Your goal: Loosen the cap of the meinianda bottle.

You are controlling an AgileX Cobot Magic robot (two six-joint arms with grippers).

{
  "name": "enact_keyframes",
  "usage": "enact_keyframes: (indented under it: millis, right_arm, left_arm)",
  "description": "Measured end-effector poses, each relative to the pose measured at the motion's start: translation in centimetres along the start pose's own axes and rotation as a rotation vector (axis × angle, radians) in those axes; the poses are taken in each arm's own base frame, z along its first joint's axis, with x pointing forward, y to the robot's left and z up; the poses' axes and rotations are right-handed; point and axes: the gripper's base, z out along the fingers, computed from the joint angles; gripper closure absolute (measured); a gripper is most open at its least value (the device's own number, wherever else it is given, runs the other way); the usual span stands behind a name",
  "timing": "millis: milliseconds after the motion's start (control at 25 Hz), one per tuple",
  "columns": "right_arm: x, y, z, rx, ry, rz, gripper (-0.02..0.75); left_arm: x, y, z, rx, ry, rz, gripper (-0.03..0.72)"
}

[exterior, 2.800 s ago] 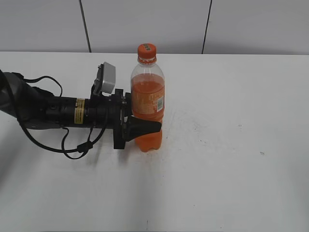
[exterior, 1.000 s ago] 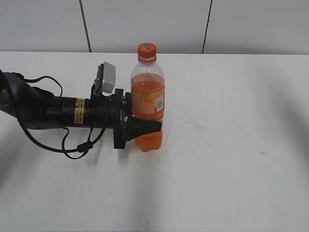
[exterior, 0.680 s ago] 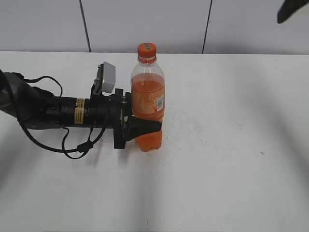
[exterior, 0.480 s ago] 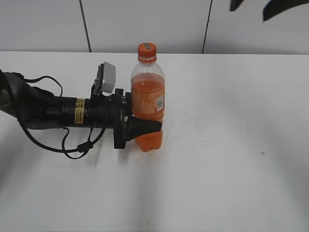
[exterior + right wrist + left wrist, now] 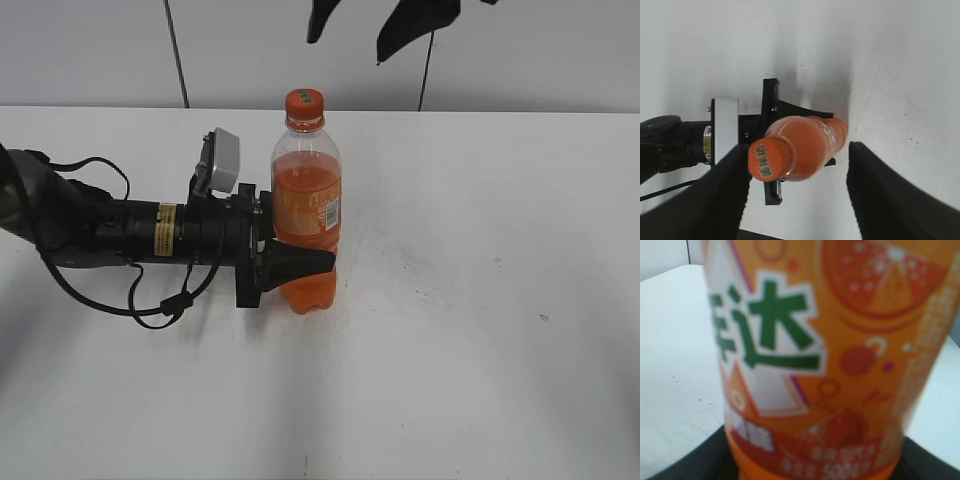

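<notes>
Left claw point(image 5: 290, 268) clamped around the upright bottle point(image 5: 306, 215), low on it; right claw point(image 5: 362, 22) spread wide above the cap point(image 5: 303, 103), empty.

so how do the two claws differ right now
The left claw lies low along the table, shut on the meinianda bottle at its lower body. The right claw hangs open above the cap, touching nothing and pointing down. Both have black fingers.
</notes>
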Motion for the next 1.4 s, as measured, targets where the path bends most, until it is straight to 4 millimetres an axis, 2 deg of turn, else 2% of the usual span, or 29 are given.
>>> enact_keyframes:
  millis: [280,920,1080,1240,1400]
  right_arm:
    - [1.1,2.7,2.2,-0.003,0.039,-0.062,0.275]
    - [1.8,3.3,5.4,0.048,0.091,-0.088,0.278]
    - [1.8,3.3,5.4,0.052,0.088,-0.090,0.335]
    - [1.8,3.3,5.4,0.055,0.088,-0.103,0.460]
    - [1.8,3.3,5.4,0.048,0.092,-0.157,0.465]
  left_arm:
    - [0.0,0.0,0.0,0.000,0.000,0.000,0.288]
    - [0.0,0.0,0.0,0.000,0.000,0.000,0.288]
    - [0.0,0.0,0.0,0.000,0.000,0.000,0.288]
    - [0.0,0.0,0.0,-0.001,0.000,0.000,0.288]
    - [0.0,0.0,0.0,-0.001,-0.001,-0.002,0.288]
